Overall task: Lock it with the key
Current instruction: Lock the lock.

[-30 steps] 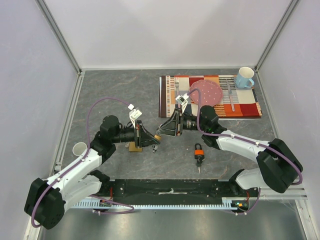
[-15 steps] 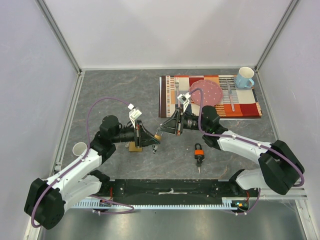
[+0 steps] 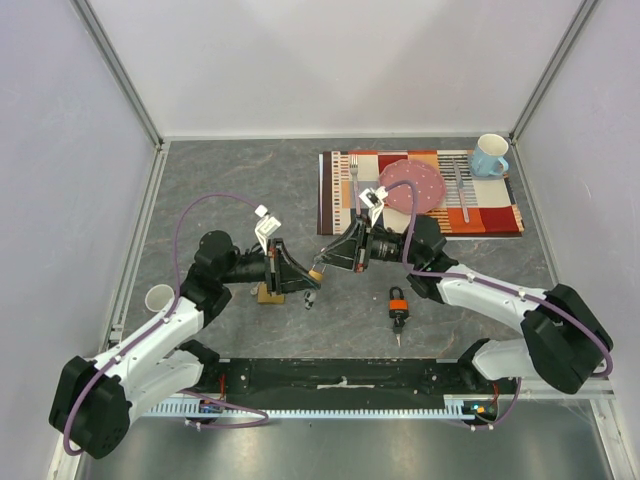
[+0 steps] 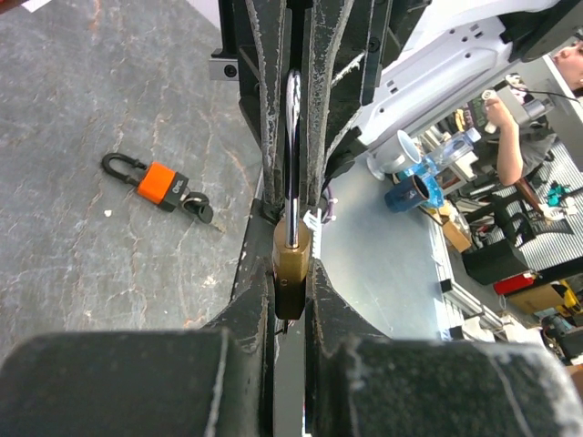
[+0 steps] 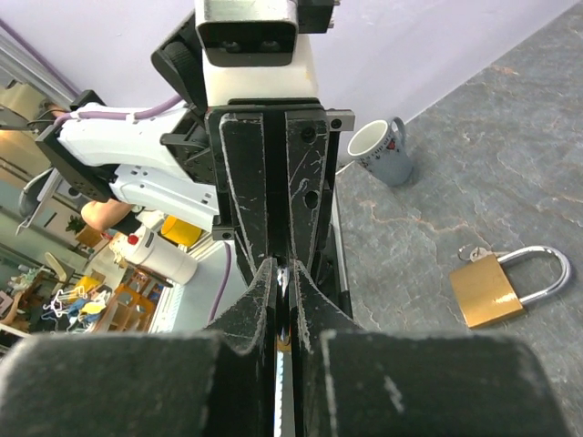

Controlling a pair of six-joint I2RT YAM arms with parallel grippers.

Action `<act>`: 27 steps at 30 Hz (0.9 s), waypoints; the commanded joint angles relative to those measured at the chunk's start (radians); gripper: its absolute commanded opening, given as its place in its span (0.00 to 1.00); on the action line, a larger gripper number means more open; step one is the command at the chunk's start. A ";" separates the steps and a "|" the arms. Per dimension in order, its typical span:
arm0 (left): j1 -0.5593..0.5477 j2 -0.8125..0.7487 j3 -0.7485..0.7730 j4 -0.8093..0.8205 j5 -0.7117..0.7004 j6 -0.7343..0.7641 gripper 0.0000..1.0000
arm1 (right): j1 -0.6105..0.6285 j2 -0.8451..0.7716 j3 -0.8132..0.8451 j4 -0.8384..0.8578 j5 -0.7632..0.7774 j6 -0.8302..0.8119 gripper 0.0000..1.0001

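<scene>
My left gripper [image 3: 306, 276] holds a brass padlock [image 4: 291, 269] above the table, shut on its body. The steel shackle [image 4: 292, 118] points away from it, into my right gripper [image 3: 326, 263]. In the right wrist view that gripper [image 5: 285, 270] is shut on the thin shiny shackle. A small key [image 3: 310, 298] seems to dangle just under the held padlock, and I cannot tell whether it sits in the keyhole.
A second brass padlock [image 3: 268, 292] lies under my left wrist. An orange padlock [image 3: 398, 300] with keys lies in front of my right arm. A white cup [image 3: 160, 297] stands at the left. At the back right, a placemat [image 3: 500, 215] carries a pink plate, cutlery and a blue mug [image 3: 489, 155].
My right gripper has closed on the shackle, and its wrist has risen slightly. The left arm and the padlock have stayed put.
</scene>
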 commanded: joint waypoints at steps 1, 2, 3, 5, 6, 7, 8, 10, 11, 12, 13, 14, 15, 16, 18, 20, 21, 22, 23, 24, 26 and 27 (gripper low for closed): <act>-0.002 -0.014 0.011 0.176 0.083 -0.083 0.02 | 0.007 -0.022 -0.007 0.048 0.010 0.004 0.00; -0.002 -0.013 0.011 0.176 0.075 -0.082 0.02 | 0.008 -0.025 -0.007 0.049 0.011 0.005 0.00; -0.002 -0.013 0.011 0.177 0.069 -0.082 0.02 | 0.011 -0.028 -0.007 0.051 0.013 0.005 0.00; -0.002 -0.005 0.014 0.177 0.060 -0.079 0.02 | 0.021 -0.028 -0.011 0.049 0.017 0.007 0.00; -0.002 -0.005 0.015 0.177 0.049 -0.079 0.02 | 0.024 -0.027 -0.011 0.049 0.019 0.010 0.00; -0.002 -0.002 0.015 0.179 0.045 -0.079 0.02 | 0.031 -0.025 -0.012 0.051 0.020 0.011 0.00; -0.002 -0.002 0.017 0.177 0.040 -0.077 0.02 | 0.036 -0.022 -0.015 0.055 0.023 0.013 0.00; -0.002 -0.002 0.015 0.177 0.029 -0.074 0.02 | 0.050 -0.016 -0.023 0.058 0.034 0.011 0.00; -0.002 -0.004 0.017 0.177 0.023 -0.074 0.02 | 0.054 -0.015 -0.024 0.060 0.037 0.011 0.00; -0.002 -0.007 0.017 0.176 0.008 -0.074 0.02 | 0.058 -0.012 -0.026 0.061 0.039 0.013 0.00; -0.002 -0.008 0.017 0.173 0.000 -0.074 0.02 | 0.067 -0.007 -0.027 0.060 0.042 0.017 0.00; -0.002 -0.007 0.020 0.163 -0.006 -0.070 0.02 | 0.071 -0.004 -0.027 0.063 0.048 0.019 0.00; -0.002 -0.013 0.020 0.160 -0.020 -0.065 0.02 | 0.074 -0.004 -0.030 0.065 0.052 0.022 0.00; -0.002 -0.014 0.020 0.153 -0.029 -0.060 0.02 | 0.082 -0.002 -0.035 0.069 0.054 0.023 0.00; -0.002 -0.021 0.023 0.127 -0.063 -0.041 0.02 | 0.090 -0.001 -0.037 0.072 0.062 0.028 0.00; -0.002 -0.022 0.026 0.120 -0.077 -0.037 0.02 | 0.093 -0.002 -0.040 0.068 0.069 0.030 0.00; -0.002 -0.022 0.026 0.120 -0.081 -0.037 0.02 | 0.096 -0.002 -0.043 0.066 0.071 0.028 0.00; -0.002 -0.024 0.026 0.120 -0.089 -0.036 0.02 | 0.097 -0.004 -0.050 0.068 0.074 0.027 0.00; 0.000 -0.027 0.025 0.119 -0.106 -0.036 0.02 | 0.097 -0.005 -0.055 0.068 0.077 0.025 0.00; -0.002 -0.028 0.025 0.111 -0.113 -0.034 0.02 | 0.100 -0.005 -0.063 0.066 0.082 0.025 0.00; -0.002 -0.034 0.026 0.105 -0.130 -0.033 0.02 | 0.104 -0.007 -0.066 0.061 0.083 0.027 0.00; 0.000 -0.037 0.026 0.107 -0.132 -0.033 0.02 | 0.108 -0.008 -0.069 0.061 0.086 0.025 0.00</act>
